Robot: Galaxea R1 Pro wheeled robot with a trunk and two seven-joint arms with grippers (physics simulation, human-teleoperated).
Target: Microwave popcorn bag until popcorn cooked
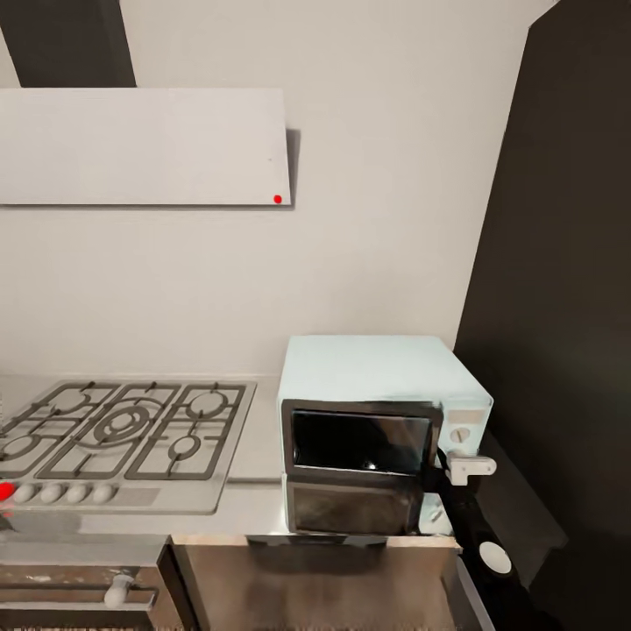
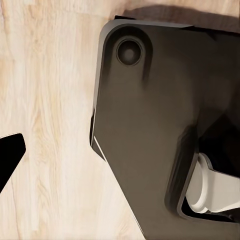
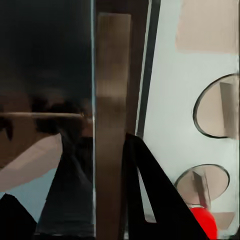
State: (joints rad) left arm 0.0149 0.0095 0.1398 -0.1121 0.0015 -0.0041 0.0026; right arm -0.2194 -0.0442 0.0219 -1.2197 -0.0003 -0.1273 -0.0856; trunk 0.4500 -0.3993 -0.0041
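Note:
The pale mint-blue microwave (image 1: 377, 429) stands on the steel countertop (image 1: 254, 491), to the right of the hob. My right gripper (image 1: 441, 469) is at the right edge of its dark glass door (image 1: 361, 443). In the right wrist view the door's upright handle bar (image 3: 112, 125) stands between my right gripper's (image 3: 70, 170) spread black fingers (image 3: 155, 200), with the two round knobs (image 3: 217, 105) and a red dot (image 3: 204, 222) beside them. One black fingertip (image 2: 10, 152) of my left gripper hangs over wooden floor. The popcorn bag and the popcorn are out of view.
A gas hob (image 1: 123, 429) with grey grates lies left of the microwave, under a white hood (image 1: 145, 145). A tall dark cabinet (image 1: 561, 307) rises close on the right. A steel oven front (image 1: 79, 596) sits below the hob. My dark base (image 2: 150, 125) shows over the floor.

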